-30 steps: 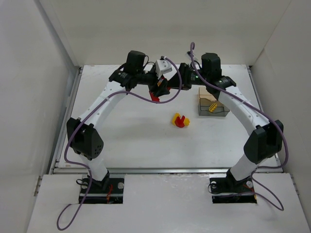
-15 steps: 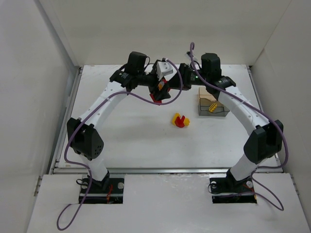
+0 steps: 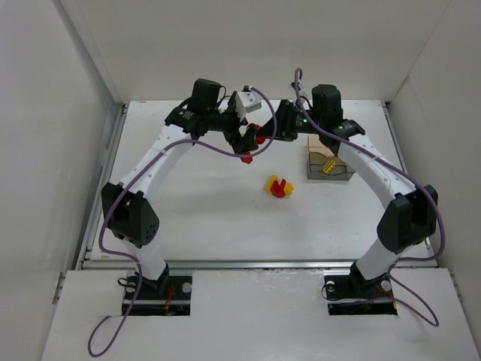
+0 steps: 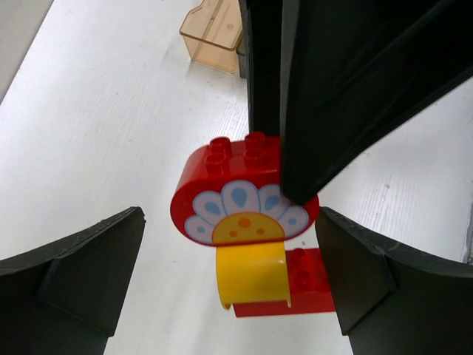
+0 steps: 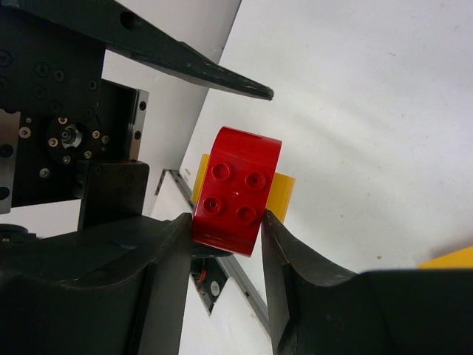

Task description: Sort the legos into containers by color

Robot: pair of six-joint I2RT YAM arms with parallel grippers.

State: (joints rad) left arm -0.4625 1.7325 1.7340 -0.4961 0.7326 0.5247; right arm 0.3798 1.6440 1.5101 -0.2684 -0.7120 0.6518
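My right gripper (image 3: pixel 266 134) (image 5: pixel 228 217) is shut on a red rounded lego (image 5: pixel 237 191) (image 4: pixel 225 185) with a flower face. A yellow piece (image 4: pixel 251 275) (image 5: pixel 281 194) is stuck to it, and the pair hangs above the table. Around this pair my left gripper (image 3: pixel 244 140) (image 4: pixel 229 213) stands wide open, with its fingers (image 4: pixel 81 274) clear of it on both sides. A flat red lego (image 3: pixel 245 157) (image 4: pixel 307 294) hangs with the pair, stuck to the yellow piece. A red-and-yellow clump (image 3: pixel 279 186) lies nearer the middle. The containers (image 3: pixel 328 164) sit to the right, the beige one (image 4: pixel 214 29) behind.
A yellow lego (image 3: pixel 328 167) lies in the nearer greyish tub. White walls close in the table on the left, back and right. Purple cables (image 3: pixel 225 150) loop from both arms over the back of the table.
My left gripper has opened wide and drawn back a little to the left. The red-and-yellow pair stays in my right gripper, and a flat red lego hangs with it, stuck to the yellow piece.
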